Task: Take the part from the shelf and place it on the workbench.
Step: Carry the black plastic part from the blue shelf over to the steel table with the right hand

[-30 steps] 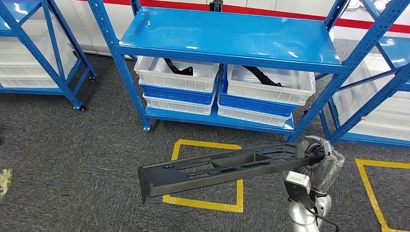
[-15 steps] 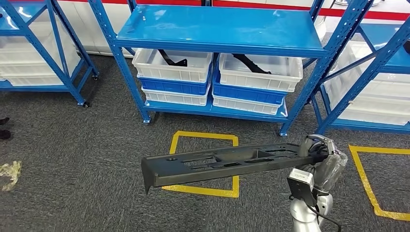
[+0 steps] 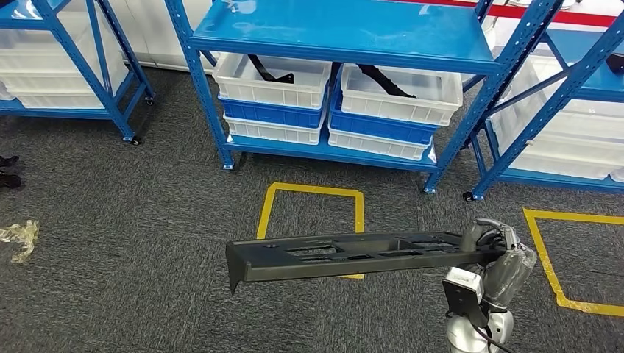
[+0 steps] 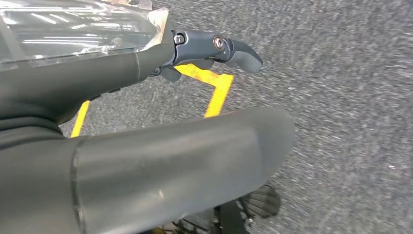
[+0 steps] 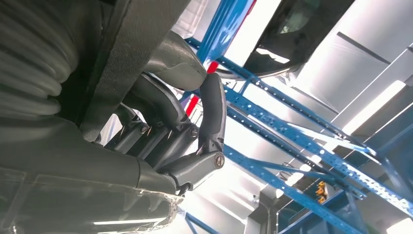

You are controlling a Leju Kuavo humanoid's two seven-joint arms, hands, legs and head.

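Carrying: the right hand (image 3: 494, 250) grips one end of the long black part (image 3: 346, 255), fingers (image 5: 209, 112) wrapped round it, level above the carpet.
Change: the whole head view has shifted against the blue shelf (image 3: 346, 33); the camera moved, the part stayed held.
Left hand (image 4: 214, 48): fingers curled, holding nothing.
Meaning: pick-up done; bench unseen.

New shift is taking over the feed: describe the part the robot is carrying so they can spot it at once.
Start at the blue shelf with its white bins, then come down past the yellow floor square. The long black part juts out level over the grey carpet, gripped at one end by the right hand. Nothing else on the floor is black and slotted.
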